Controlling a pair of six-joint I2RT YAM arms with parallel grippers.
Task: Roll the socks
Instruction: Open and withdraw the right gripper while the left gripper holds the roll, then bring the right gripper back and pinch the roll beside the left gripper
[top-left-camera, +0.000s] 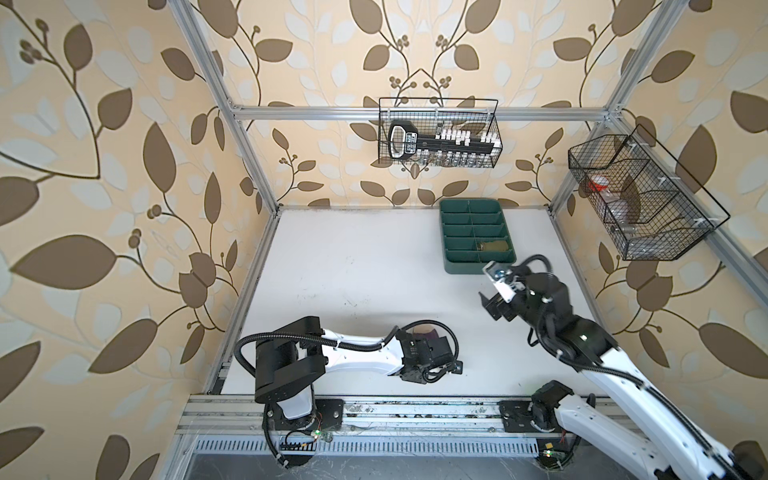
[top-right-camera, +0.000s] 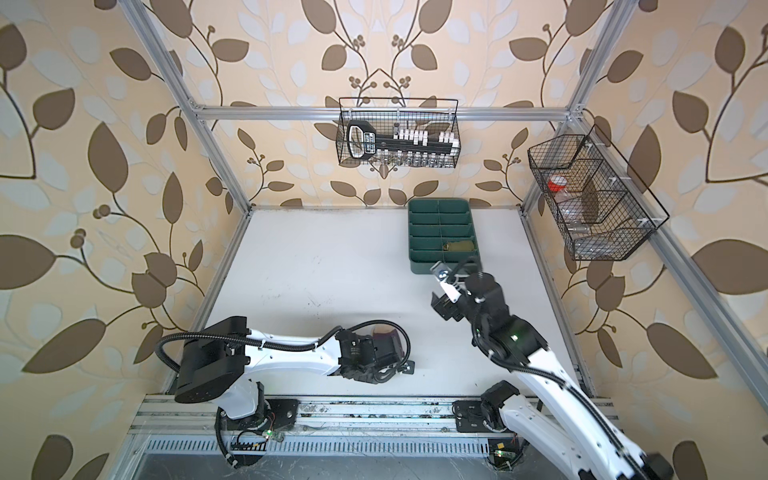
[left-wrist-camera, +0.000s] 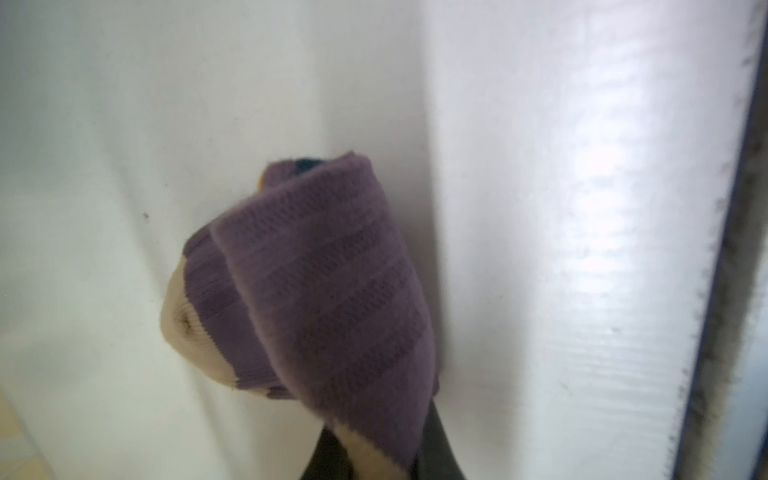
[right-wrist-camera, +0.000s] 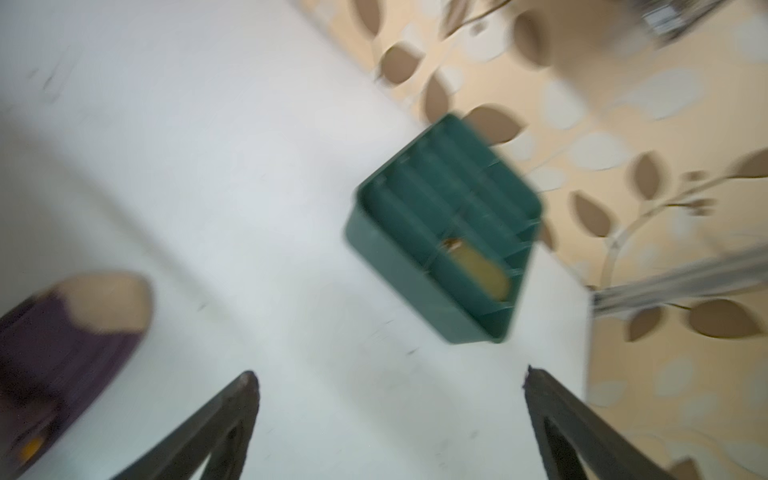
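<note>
Green tray (top-left-camera: 447, 249) at worktop (top-left-camera: 332, 270) back-right w/ rolled olive sock (top-left-camera: 493, 245) lying crosswise in a right slot; right gripper (right-wrist-camera: 390, 374) nr its front, fingers wide apart, empty; left gripper (left-wrist-camera: 382, 451) fingers clamped on loosely rolled purple sock (left-wrist-camera: 324, 282), front-centre, mostly hidden under wrist in both top views.

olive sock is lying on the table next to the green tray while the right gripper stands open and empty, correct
Not quite. The olive sock lies inside a compartment of the green tray, not on the table next to it; both top views show this. The right gripper does stand open and empty.
</note>
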